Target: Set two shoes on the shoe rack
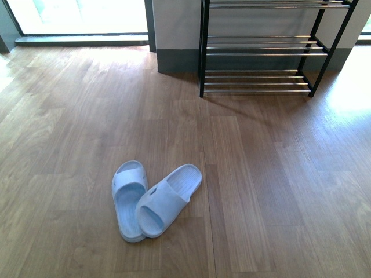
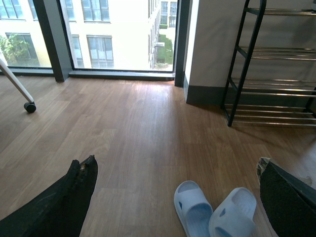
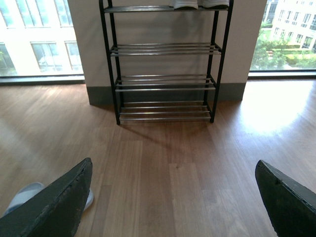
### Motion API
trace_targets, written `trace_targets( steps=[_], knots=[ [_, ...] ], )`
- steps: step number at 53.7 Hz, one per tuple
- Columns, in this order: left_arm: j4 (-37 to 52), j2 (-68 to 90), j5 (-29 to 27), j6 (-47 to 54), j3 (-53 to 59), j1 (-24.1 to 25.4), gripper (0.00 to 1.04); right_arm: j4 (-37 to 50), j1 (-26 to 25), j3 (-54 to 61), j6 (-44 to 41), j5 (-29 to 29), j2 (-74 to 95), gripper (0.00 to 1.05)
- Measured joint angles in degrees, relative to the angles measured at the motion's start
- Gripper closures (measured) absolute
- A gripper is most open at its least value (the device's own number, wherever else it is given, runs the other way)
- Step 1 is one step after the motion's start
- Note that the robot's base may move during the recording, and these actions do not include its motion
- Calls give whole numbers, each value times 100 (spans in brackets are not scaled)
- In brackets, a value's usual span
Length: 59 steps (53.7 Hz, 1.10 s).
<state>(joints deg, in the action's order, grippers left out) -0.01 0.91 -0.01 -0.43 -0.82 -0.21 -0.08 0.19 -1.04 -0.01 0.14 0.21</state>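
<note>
The two shoes (image 3: 186,4) are the pale blue slides, seen in all three views. Two thick white soles stand side by side on the top tier of the shoe rack (image 3: 165,48), toward its right end, and the uppers are cut off by the picture's edge. In the front view the rack (image 1: 261,40) stands against the wall at the far edge of the floor (image 1: 261,174), and its lower tiers are bare.

A pair of pale blue slides (image 1: 156,200) lies on the floor well apart from the rack, nearer the robot and left of the rack's left post. The toe of one rests over the other.

The left pincer (image 2: 175,159) is spread wide and holds nothing, with the slides just below it in its own view. The right pincer (image 3: 174,162) is also spread wide and empty, and is aimed at the rack from some way off.

The placing is judged not to have begun, so the step in hand is taken to be going to pick up the slides. Both arms are best kept from knocking the rack's frame so the shoes already on it are not jarred. The slides should be picked up and placed on the rack.
</note>
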Motion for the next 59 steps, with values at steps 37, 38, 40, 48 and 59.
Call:
trace_targets(
  steps=[37,38,40,48,59],
  knots=[
    [-280,120,-505,-201,-87,-120,9,0,0,0,0,-17,0,9],
    [-588,260,-789,-323,-197,-256,9,0,0,0,0,-17,0,9],
    [-979,573,-1392,-654,-356,-420,9,0,0,0,0,-11,0,9],
    [-905,2236,-2170,-1532,-632,-586,9,0,0,0,0,-9,0,9],
    [994,5657,-2284,-1685,-1438,-765,9,0,0,0,0,-13,0,9]
  ],
)
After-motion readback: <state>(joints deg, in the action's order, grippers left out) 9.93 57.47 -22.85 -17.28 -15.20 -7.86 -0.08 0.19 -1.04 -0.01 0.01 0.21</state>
